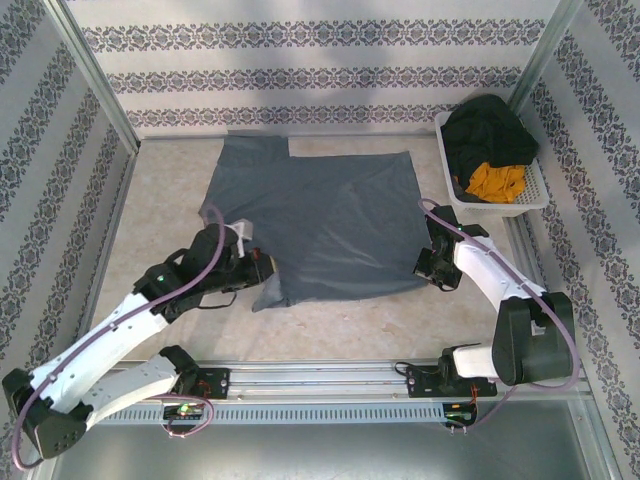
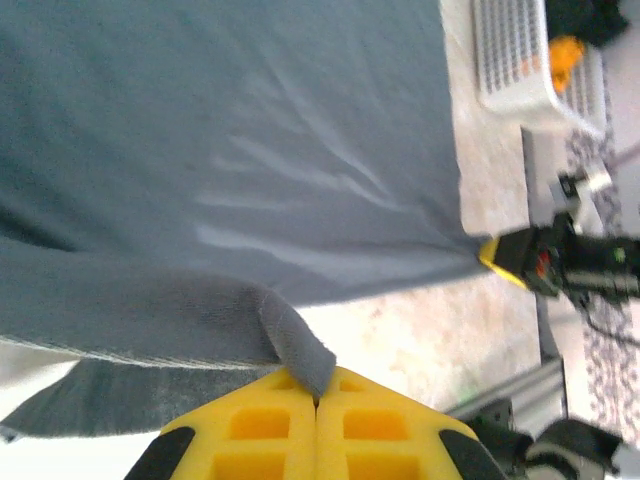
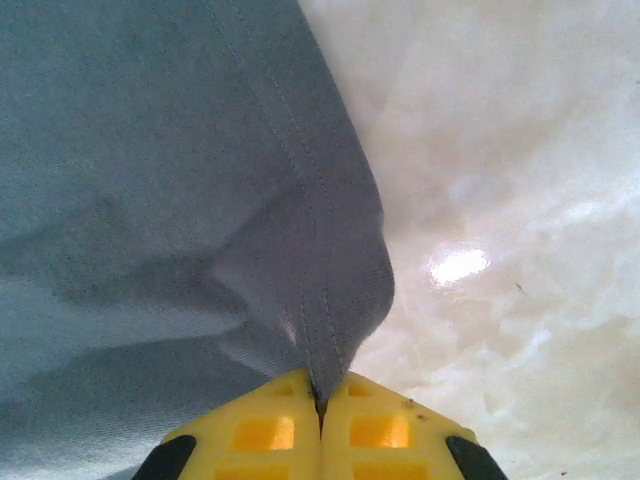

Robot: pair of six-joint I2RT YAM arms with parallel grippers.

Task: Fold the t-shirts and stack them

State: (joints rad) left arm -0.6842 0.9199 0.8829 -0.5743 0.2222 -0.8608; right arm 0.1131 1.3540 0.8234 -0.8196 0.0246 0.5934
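t-shirt [image 1: 320,225]: slate blue-grey, spread flat on the desk [image 1: 160,210] | left claw [image 2: 317,398]: closed tight on its near-left edge | right claw [image 3: 320,398]: closed tight on its near-right hem corner, cloth bunched there | basket [image 1: 492,213]: far-right desk corner, holding dark and orange garments [image 1: 490,140]

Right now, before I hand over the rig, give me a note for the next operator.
Left gripper: shut on the blue-grey t-shirt, near-left edge.
Right gripper: shut on its near-right hem corner.
The t-shirt lies spread on the table; a dark garment and an orange garment sit in the white basket, far right.
Done: both near corners gripped.
Left: fold it, start the stack, then the basket garments.
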